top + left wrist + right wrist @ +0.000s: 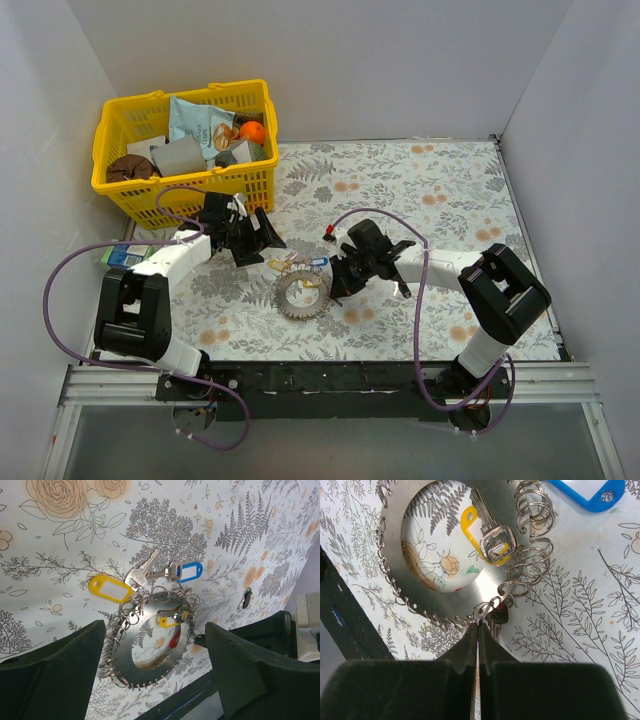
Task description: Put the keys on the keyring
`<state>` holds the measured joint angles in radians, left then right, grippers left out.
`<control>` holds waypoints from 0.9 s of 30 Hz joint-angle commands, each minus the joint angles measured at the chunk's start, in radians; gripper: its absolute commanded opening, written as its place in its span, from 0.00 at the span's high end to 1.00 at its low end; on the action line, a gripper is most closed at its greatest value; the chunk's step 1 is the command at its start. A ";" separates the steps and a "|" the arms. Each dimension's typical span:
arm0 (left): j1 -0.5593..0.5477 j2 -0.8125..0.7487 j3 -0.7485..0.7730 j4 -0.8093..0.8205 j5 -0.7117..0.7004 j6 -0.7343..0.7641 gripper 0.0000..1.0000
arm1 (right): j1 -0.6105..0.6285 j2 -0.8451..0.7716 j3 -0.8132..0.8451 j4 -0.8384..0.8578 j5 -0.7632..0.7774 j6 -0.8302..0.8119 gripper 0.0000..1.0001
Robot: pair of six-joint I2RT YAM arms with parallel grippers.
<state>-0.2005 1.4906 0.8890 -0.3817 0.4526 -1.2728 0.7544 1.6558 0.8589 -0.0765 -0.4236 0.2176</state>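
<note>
The keyring [302, 296], a toothed silver disc fringed with small wire rings, lies flat on the floral cloth. A yellow-tagged key [111, 588] and a blue-tagged key [190, 572] lie against its far edge. A small yellow-headed key [481, 532] rests across its hole. A small dark key [246, 599] lies apart on the cloth. My left gripper [258, 248] is wide open and empty, hovering behind and to the left of the keyring [127, 667]. My right gripper [478, 625] is shut, pinching a small wire ring on the keyring's rim [490, 587]. Another dark key [499, 616] lies partly hidden under that rim.
A yellow basket [120, 125] full of odd items stands at the back left. A blue-green packet [125, 257] lies by the left arm. White walls close in on three sides. The black rail [330, 375] runs along the near edge.
</note>
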 commanded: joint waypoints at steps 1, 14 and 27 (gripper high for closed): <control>-0.002 -0.035 -0.013 0.029 0.024 -0.011 0.19 | 0.002 -0.036 -0.004 0.049 -0.001 -0.010 0.98; -0.106 -0.066 -0.013 0.021 -0.049 -0.011 0.22 | -0.001 -0.096 0.146 -0.078 0.077 -0.049 0.44; -0.290 -0.018 -0.081 0.046 -0.088 -0.106 0.36 | -0.052 -0.085 0.157 -0.062 -0.006 -0.024 0.44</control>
<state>-0.4702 1.4792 0.8478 -0.3542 0.3836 -1.3376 0.7250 1.5826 0.9882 -0.1551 -0.3904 0.1822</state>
